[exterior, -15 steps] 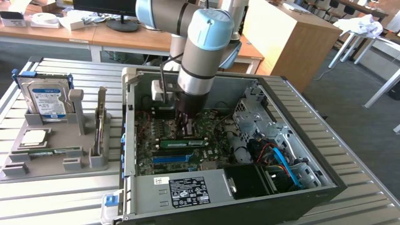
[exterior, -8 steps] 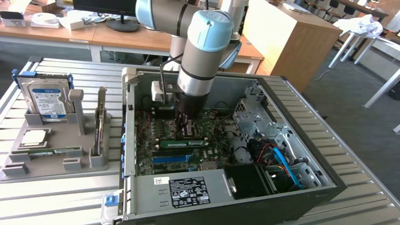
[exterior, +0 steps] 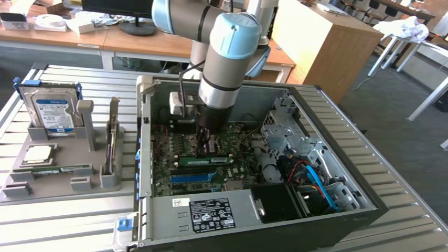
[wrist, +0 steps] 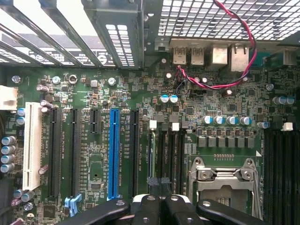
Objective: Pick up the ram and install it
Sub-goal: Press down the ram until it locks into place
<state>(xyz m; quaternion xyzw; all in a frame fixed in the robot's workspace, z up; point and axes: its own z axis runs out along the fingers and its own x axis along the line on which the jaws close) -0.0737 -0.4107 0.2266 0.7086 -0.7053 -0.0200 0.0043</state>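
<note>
The ram (exterior: 204, 160), a narrow green stick with a white label, stands on edge in a memory slot of the motherboard (exterior: 183, 147) inside the open computer case (exterior: 350, 173). My gripper (exterior: 206, 148) reaches straight down into the case and its tips are right over the middle of the stick. Whether they touch its top edge I cannot tell. In the wrist view the black fingers (wrist: 147, 208) are pressed together, so the gripper (wrist: 157, 185) is shut, above the row of memory slots (wrist: 165, 150).
A grey holder (exterior: 70, 149) at the exterior view's left carries a hard drive (exterior: 49, 107), a square silver processor (exterior: 39, 153), another green stick (exterior: 60, 169) lying flat and an upright card (exterior: 112, 134). The processor socket (wrist: 220, 180), blue slot (wrist: 113, 154) and red-black wires (wrist: 215, 84) lie near the gripper.
</note>
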